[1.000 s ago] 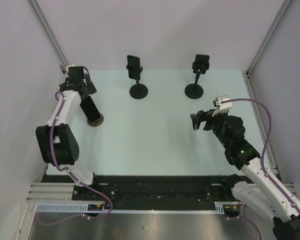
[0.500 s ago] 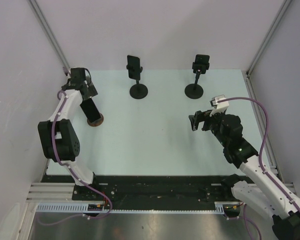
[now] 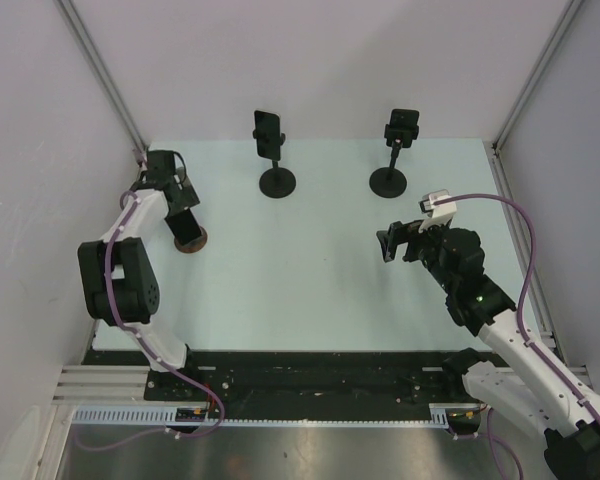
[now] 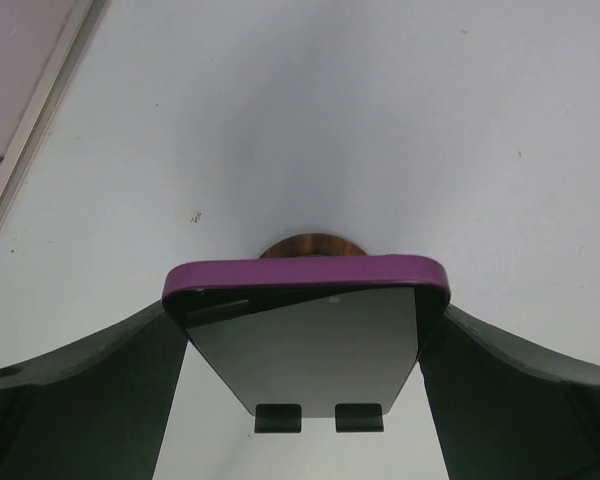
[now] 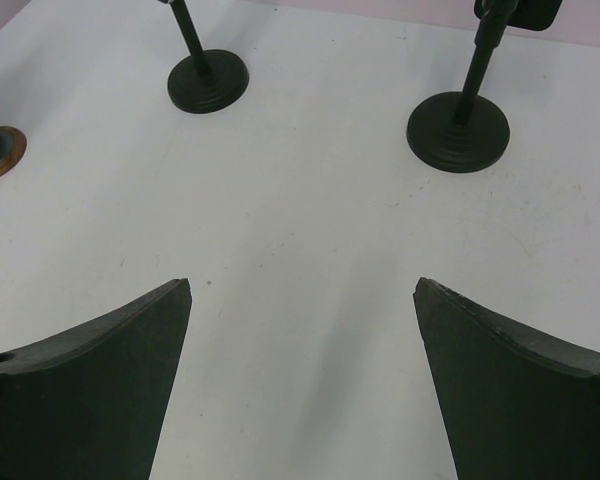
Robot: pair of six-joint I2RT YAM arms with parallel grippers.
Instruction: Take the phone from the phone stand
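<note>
A phone (image 4: 300,345) with a dark screen and a purple case leans on a phone stand with a round brown base (image 4: 310,245), at the table's left side (image 3: 190,243). Two small black hooks (image 4: 278,417) of the stand hold the phone's lower edge. My left gripper (image 4: 305,305) reaches over the phone from above (image 3: 175,195), with a dark finger beside each long side of it. Over the table's right half, my right gripper (image 3: 388,245) hangs open (image 5: 302,285) with nothing between its fingers.
Two black pole stands on round bases (image 3: 277,182) (image 3: 388,181) stand at the back, each carrying a dark phone (image 3: 269,133) (image 3: 403,128). The right wrist view shows both bases (image 5: 208,80) (image 5: 458,131). White walls close in the left, back and right sides.
My left gripper has slid right and down over the purple phone and its jaws are still open around the phone. My right arm shifted slightly left, then held still.
</note>
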